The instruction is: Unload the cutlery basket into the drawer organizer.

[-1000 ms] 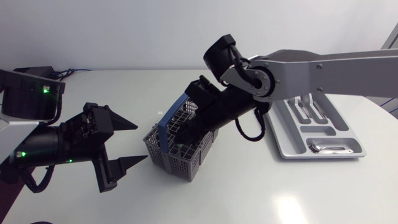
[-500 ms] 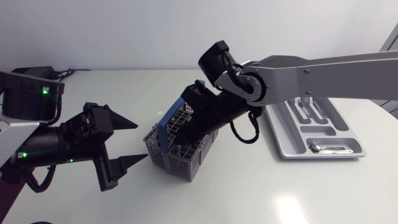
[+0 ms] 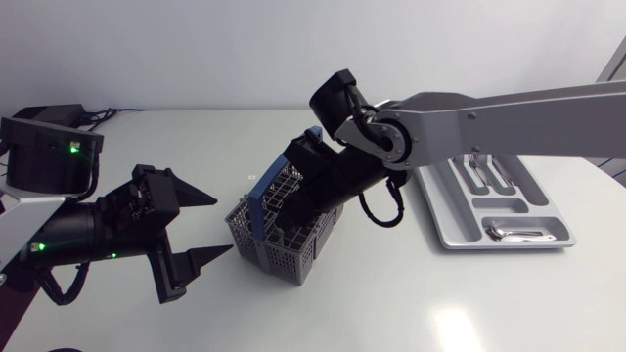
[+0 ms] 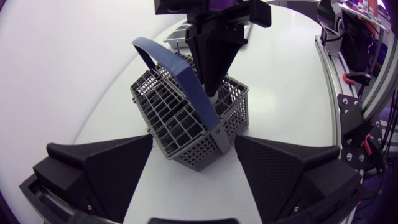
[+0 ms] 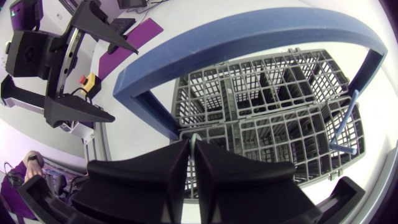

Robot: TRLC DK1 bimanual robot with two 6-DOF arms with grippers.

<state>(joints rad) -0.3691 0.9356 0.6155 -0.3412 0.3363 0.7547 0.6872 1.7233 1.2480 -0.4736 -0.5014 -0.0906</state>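
Right gripper (image 5: 193, 144) sunk in cutlery basket (image 3: 284, 259), fingers pinched on thin pale handle (image 5: 195, 138), apparently upright. Drawer organizer (image 3: 450, 235) on its arm's side. Left gripper (image 3: 223, 224) splayed wide beside the basket.

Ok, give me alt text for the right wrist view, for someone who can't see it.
The right gripper is down in the grey cutlery basket, shut on a thin pale item at a compartment's edge, under the basket's blue handle. A slim blue stick stands in another compartment; beyond the basket, the left gripper is open.
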